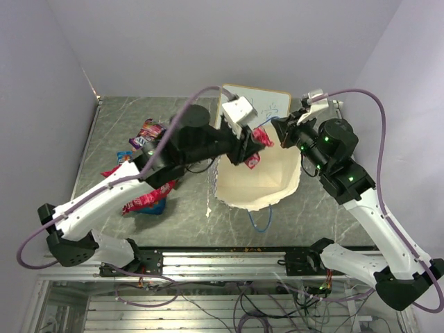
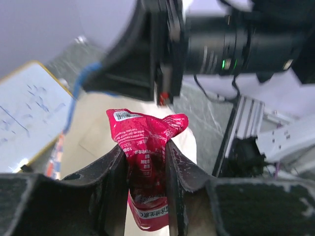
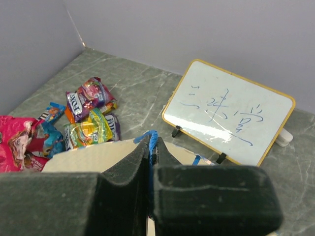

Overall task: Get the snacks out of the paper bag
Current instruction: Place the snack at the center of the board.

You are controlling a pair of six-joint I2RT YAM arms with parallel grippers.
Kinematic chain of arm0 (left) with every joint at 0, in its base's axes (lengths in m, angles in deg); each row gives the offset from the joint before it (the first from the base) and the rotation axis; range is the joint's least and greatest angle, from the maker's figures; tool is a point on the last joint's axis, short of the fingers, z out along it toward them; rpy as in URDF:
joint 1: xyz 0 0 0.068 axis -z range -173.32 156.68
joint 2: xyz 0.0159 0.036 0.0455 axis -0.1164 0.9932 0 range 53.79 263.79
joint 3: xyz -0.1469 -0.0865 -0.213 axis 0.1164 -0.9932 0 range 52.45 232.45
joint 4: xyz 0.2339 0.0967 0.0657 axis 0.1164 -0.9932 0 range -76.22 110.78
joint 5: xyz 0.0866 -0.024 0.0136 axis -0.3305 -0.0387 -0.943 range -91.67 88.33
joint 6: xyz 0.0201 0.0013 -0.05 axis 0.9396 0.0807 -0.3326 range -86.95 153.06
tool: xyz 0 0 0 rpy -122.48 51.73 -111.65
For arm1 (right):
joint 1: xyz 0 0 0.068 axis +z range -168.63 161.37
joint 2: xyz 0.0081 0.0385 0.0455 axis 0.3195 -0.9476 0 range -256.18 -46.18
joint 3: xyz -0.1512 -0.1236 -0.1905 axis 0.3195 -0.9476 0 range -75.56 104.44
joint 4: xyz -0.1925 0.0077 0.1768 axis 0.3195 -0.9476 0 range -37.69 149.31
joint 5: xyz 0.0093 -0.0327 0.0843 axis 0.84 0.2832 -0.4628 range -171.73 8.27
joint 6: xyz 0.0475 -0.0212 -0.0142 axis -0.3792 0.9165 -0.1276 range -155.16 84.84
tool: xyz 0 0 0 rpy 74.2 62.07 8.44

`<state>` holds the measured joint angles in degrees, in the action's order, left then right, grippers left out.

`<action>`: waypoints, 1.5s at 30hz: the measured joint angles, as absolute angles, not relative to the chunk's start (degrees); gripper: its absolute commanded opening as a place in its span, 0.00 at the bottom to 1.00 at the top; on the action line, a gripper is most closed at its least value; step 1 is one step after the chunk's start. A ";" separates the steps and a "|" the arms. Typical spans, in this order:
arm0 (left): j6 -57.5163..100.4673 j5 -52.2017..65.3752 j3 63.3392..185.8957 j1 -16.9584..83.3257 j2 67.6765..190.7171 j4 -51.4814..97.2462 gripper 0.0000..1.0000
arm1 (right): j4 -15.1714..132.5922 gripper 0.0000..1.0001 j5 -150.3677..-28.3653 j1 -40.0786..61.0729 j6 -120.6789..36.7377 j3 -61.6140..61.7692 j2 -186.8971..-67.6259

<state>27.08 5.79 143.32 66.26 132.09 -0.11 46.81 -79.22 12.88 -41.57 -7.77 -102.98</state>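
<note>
The cream paper bag (image 1: pixel 258 186) stands open in the middle of the table. Above its far rim my left gripper (image 1: pixel 251 150) is shut on a pink-red snack packet (image 2: pixel 145 132), which is pinched between the fingers (image 2: pixel 173 167) and hangs over the bag's mouth (image 2: pixel 93 129). My right gripper (image 3: pixel 151 146) is shut on the bag's blue cord handle (image 3: pixel 153 137) at the far right rim, just beyond the left gripper. Several other snacks (image 1: pixel 147 133) lie on the table left of the bag, in purple-orange (image 3: pixel 90 93), yellow-green (image 3: pixel 87 131) and pink (image 3: pixel 15 142).
A white signboard (image 1: pixel 267 104) with blue writing stands just behind the bag, close to both grippers. More packets (image 1: pixel 146 201) lie under the left forearm. Grey walls close the table at the back and sides.
</note>
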 measured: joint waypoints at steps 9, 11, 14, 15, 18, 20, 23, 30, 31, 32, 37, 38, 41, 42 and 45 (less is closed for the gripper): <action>27.54 -8.77 150.66 61.38 127.02 -1.05 0.07 | 44.61 0.00 -77.10 12.88 -41.99 -7.77 -101.27; 27.03 -15.87 150.66 59.65 125.86 -2.60 0.07 | 44.32 0.00 -76.71 12.88 -41.99 -7.77 -100.86; 24.78 -23.91 150.66 54.30 125.60 -6.29 0.07 | 44.26 0.00 -76.27 12.88 -41.99 -7.77 -100.64; 23.51 -26.03 150.64 51.57 125.82 -8.21 0.07 | 44.24 0.00 -76.18 12.88 -41.96 -7.77 -100.64; 19.91 -28.92 149.33 42.26 127.09 -13.22 0.07 | 44.13 0.00 -76.08 12.88 -41.94 -7.77 -100.66; 17.55 -29.01 146.82 35.50 128.29 -16.35 0.07 | 44.13 0.00 -76.10 12.88 -41.94 -7.77 -100.64; 15.45 -28.90 142.49 28.95 130.83 -18.53 0.07 | 44.13 0.00 -76.10 12.88 -41.94 -7.77 -100.64; 14.03 -23.91 134.18 21.01 141.23 -17.07 0.07 | 42.84 0.00 -76.36 12.88 -41.92 -7.18 -101.07; 13.99 -22.91 134.23 20.51 143.15 -16.30 0.07 | 42.22 0.00 -76.58 12.88 -41.92 -6.52 -101.47; 13.90 -22.01 134.42 20.14 145.12 -15.89 0.07 | 41.70 0.00 -76.82 12.88 -41.94 -5.78 -101.86; 13.26 -17.88 138.75 18.32 157.51 -15.86 0.07 | 38.77 0.00 -78.87 12.88 -42.86 -0.93 -103.33; 13.22 -17.55 139.10 18.13 159.55 -15.86 0.07 | 38.07 0.00 -79.38 12.88 -43.43 0.39 -103.52; 13.00 -16.50 139.12 17.89 162.65 -16.10 0.20 | 36.35 0.00 -80.88 12.88 -45.88 4.95 -104.51; 12.87 -16.35 139.12 17.82 163.00 -16.08 0.23 | 36.02 0.00 -81.36 12.88 -46.79 6.24 -104.90; 12.54 -15.98 139.06 17.71 162.89 -15.47 0.43 | 35.16 0.00 -83.03 12.88 -50.40 10.26 -106.78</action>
<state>12.54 -15.98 139.06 17.71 162.89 -15.47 35.16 -83.03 12.88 -50.40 10.26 -106.78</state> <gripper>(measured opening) 0.334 0.006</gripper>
